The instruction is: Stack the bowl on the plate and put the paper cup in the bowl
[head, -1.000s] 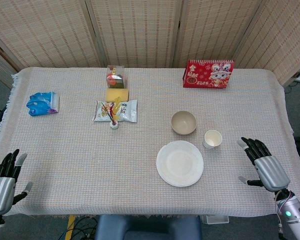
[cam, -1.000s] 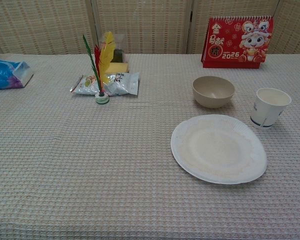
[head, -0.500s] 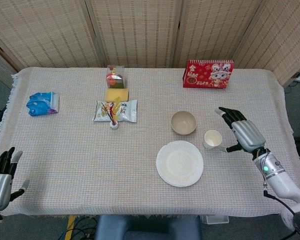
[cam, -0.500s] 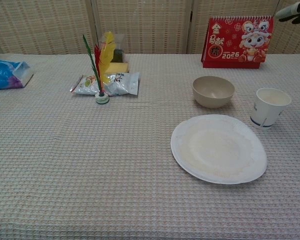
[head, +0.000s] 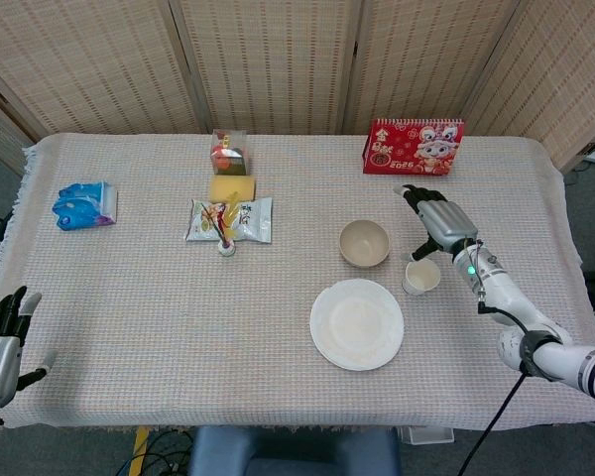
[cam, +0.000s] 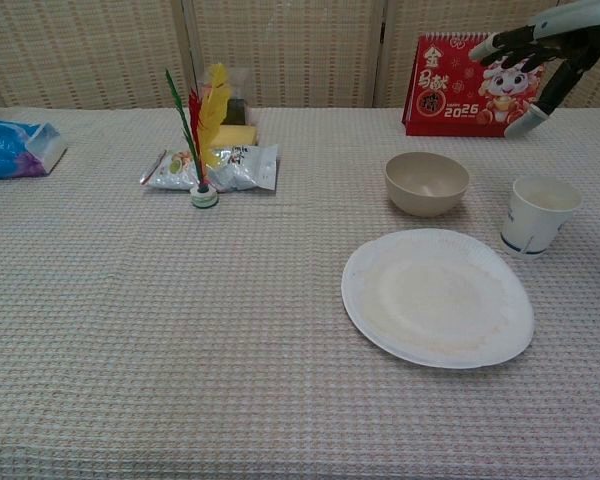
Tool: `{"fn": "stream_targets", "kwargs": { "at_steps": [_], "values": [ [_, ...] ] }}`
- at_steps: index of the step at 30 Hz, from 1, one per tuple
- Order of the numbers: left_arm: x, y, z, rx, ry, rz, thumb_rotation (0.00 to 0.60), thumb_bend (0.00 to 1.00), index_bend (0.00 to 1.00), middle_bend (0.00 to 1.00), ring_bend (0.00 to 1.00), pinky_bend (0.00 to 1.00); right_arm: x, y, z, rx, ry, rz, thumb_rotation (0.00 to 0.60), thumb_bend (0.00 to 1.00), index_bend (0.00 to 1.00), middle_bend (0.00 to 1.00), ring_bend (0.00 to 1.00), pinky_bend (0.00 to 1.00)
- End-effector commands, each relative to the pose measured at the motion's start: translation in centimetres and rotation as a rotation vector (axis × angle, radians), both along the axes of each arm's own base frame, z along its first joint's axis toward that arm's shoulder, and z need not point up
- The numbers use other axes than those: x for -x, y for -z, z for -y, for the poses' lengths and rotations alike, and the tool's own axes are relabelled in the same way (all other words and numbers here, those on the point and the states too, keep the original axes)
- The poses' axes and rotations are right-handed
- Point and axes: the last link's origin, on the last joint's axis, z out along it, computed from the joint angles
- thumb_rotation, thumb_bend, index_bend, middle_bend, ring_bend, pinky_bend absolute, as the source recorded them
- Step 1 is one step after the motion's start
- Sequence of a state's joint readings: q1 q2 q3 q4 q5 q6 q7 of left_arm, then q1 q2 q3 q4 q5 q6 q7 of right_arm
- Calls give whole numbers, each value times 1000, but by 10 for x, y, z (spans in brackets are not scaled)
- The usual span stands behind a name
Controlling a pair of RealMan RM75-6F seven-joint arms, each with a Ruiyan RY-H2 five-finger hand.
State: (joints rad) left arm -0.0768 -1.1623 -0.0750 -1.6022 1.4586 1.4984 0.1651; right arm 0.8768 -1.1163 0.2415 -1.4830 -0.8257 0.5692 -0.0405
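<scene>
A beige bowl (head: 364,243) (cam: 427,183) stands on the table just behind a white paper plate (head: 357,323) (cam: 437,297). To the right of the bowl stands a white paper cup (head: 421,276) (cam: 539,214), upright and empty. My right hand (head: 438,223) (cam: 550,45) hovers open just behind the cup, fingers spread toward the bowl and holding nothing. At the near left table edge my left hand (head: 2,340) hangs open and empty; the chest view does not show it.
A red desk calendar (head: 414,147) (cam: 476,83) stands at the back right. A feather shuttlecock (head: 226,235) (cam: 200,135), a snack packet (head: 230,219), a yellow block (head: 232,187) and a small clear box (head: 230,153) sit left of centre. A blue packet (head: 83,205) lies far left.
My right hand has swung from the near right table edge forward and leftward until it hangs just behind the cup. My left hand has shifted a little forward and left at the table edge.
</scene>
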Motion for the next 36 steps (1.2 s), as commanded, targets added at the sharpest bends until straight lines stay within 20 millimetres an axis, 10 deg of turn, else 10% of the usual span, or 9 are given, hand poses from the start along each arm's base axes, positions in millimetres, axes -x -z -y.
{"fn": "stream_targets", "kwargs": {
  "at_steps": [1,21,36],
  "values": [
    [2,1,-4,14,-8,4,600,315,0,0,0,259,-6,16,7,-40,10,0,600,0,0,0,0,0],
    [6,-10,0,-19,-24,27,600,315,0,0,0,259,-26,85,23,-138,4,-14,600,0,0,0,0,0],
    [6,-12,1,-13,-16,36,600,315,0,0,0,259,-17,100,28,-141,33,-28,600,0,0,0,0,0]
  ]
}}
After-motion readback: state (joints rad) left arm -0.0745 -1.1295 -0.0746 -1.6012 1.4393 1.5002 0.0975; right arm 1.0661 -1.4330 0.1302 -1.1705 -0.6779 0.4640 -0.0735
